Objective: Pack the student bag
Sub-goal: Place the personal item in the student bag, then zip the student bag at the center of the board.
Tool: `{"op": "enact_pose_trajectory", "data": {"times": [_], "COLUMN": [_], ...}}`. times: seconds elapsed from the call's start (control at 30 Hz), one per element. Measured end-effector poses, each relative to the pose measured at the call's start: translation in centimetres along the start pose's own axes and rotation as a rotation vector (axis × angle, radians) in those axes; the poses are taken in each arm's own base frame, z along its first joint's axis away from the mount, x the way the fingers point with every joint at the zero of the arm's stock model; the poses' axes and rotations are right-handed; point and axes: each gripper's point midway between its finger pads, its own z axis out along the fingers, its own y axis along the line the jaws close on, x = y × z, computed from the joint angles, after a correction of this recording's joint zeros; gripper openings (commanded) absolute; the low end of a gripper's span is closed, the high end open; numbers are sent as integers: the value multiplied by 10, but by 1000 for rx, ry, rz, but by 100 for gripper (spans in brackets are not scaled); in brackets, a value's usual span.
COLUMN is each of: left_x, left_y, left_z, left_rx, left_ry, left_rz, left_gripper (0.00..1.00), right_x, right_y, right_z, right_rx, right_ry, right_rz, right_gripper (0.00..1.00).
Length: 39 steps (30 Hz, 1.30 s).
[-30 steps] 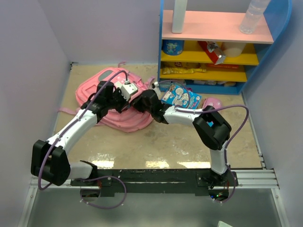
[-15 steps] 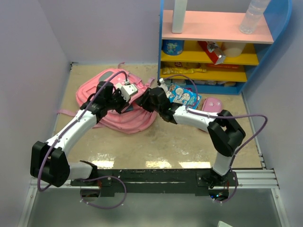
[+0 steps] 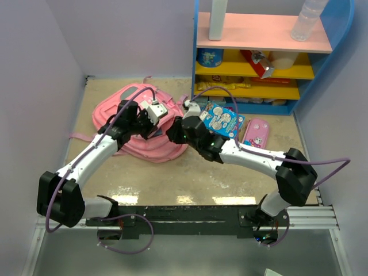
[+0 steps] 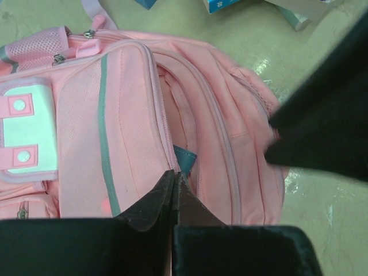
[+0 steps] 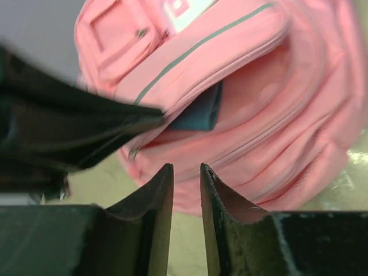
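Note:
The student bag (image 3: 135, 121) is a large pink backpack lying flat at the back left of the table. My left gripper (image 3: 155, 127) is shut, its tips (image 4: 174, 174) pinching the edge of the bag's zip opening and holding it agape. A dark blue flat item (image 5: 198, 112) lies inside that opening and also shows in the left wrist view (image 4: 185, 156). My right gripper (image 3: 172, 133) hovers just off the bag's right side. Its jaws (image 5: 186, 167) stand a narrow gap apart with nothing between them.
A blue cartoon-printed packet (image 3: 221, 119) and a pink pencil case (image 3: 256, 133) lie right of the bag. Behind them stands a blue shelf unit (image 3: 259, 57) with snacks, cans and a bottle (image 3: 307, 20). Purple walls close in both sides.
My right arm's elbow has swung out to the right and lower, uncovering the pencil case, while its gripper stayed beside the bag. The left arm has held still.

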Motion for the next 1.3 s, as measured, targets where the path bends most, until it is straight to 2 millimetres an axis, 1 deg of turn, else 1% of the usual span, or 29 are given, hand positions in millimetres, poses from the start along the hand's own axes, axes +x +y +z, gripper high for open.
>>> {"op": "enact_pose_trajectory", "data": {"times": [0.03, 0.07, 0.1, 0.17, 0.2, 0.23, 0.3, 0.37, 0.4, 0.47, 0.57, 0.6, 0.67, 0.83, 0.93, 1.03, 1.23, 1.3], "left_x": [0, -1, -2, -2, -2, -2, -3, -1, 0, 4, 15, 22, 34, 66, 81, 87, 91, 91], "left_y": [-1, -2, -3, -4, -5, -5, -1, 10, 19, 50, 88, 96, 104, 109, 105, 99, 94, 92], "left_z": [1, 2, 3, 5, 5, 5, 3, -3, -7, -22, -43, -47, -50, -44, -43, -41, -39, -39], "left_rx": [5, 11, 23, 34, 38, 40, 36, 22, 6, -51, -134, -149, -150, -116, -102, -84, -66, -62], "left_ry": [-2, -5, -11, -13, -14, -14, -19, -27, -30, -45, -52, -47, -32, 14, 36, 42, 42, 40], "left_rz": [0, -1, 2, 8, 8, 9, 1, -25, -40, -75, -98, -106, -120, -166, -178, -180, -173, -172], "left_gripper": [18, 23, 33, 45, 54, 57, 58, 57, 57, 57, 56, 55, 54, 53, 53, 53, 53, 53], "right_x": [12, 23, 32, 51, 61, 69, 79, 86, 89, 95, 107, 110, 116, 126, 129, 132, 138, 141], "right_y": [9, 18, 23, 34, 38, 40, 40, 40, 40, 39, 43, 45, 48, 54, 53, 47, 38, 34], "right_z": [-3, -6, -7, -9, -8, -7, -4, -1, 0, 4, 16, 21, 27, 42, 49, 56, 68, 69], "right_rx": [-21, -40, -54, -80, -91, -97, -102, -100, -98, -85, -63, -55, -27, 54, 99, 146, 211, 229], "right_ry": [16, 33, 46, 68, 79, 89, 96, 102, 102, 107, 119, 118, 111, 98, 94, 88, 92, 95], "right_rz": [-53, -91, -121, -178, -206, -229, -257, -277, -283, -297, -316, -321, -328, -343, -340, -338, -344, -347], "right_gripper": [41, 47, 49, 51, 52, 52, 53, 53, 53, 52, 53, 53, 54, 55, 55, 55, 54, 50]}}
